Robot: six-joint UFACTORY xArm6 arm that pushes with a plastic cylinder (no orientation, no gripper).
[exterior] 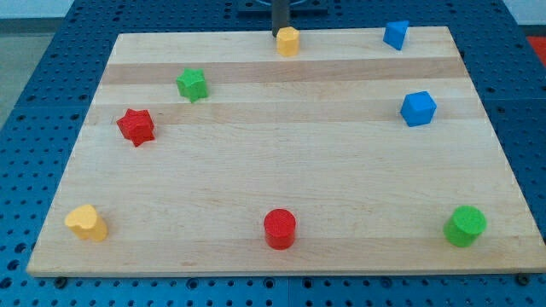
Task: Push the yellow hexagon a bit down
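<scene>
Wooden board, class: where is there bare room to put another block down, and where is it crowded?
Free: the wide middle, bordered by the red star block, blue cube and red cylinder. Crowded: the top edge, where my tip touches the yellow hexagon.

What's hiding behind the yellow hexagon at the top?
My tip stands right behind the yellow hexagon, toward the view's top. The hexagon covers the spot where they might touch, so contact cannot be seen.

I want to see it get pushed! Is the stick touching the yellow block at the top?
Cannot tell. In the camera view my tip meets the top edge of the yellow hexagon with no visible gap, but it may sit just behind.
</scene>
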